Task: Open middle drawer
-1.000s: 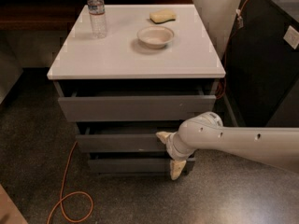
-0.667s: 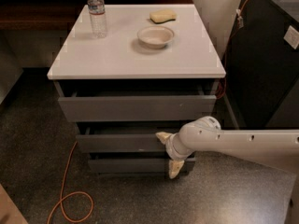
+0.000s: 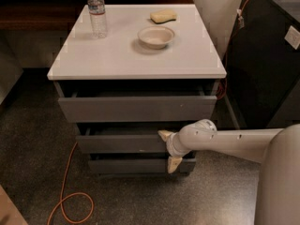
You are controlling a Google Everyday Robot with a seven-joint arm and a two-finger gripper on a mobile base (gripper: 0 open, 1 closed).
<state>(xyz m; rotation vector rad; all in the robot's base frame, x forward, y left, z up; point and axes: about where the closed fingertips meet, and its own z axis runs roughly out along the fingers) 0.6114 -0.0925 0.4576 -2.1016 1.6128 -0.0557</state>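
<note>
Gripper (image 3: 168,149) sits low, right of frame centre, against the right end of the middle drawer (image 3: 122,143). Its two pale fingers (image 3: 165,135) are spread wide, one above the other: the upper tip lies at the top edge of the drawer's front panel, the lower tip hangs over the bottom drawer (image 3: 133,166). Nothing is clamped between them, and whether the upper tip actually touches the panel cannot be told. The white arm (image 3: 229,142) runs off to the right edge. The middle drawer is the second of three grey fronts in the cabinet, with a tiny white speck near its lower edge and a dark gap above it. Over it is the top drawer (image 3: 136,108), then the white tabletop (image 3: 117,55). On the tabletop stand a water bottle (image 3: 96,8) at upper left, its label print unreadable, a bowl (image 3: 156,35) and a yellow sponge (image 3: 163,16). An orange cable (image 3: 70,191) loops on the floor at lower left.
</note>
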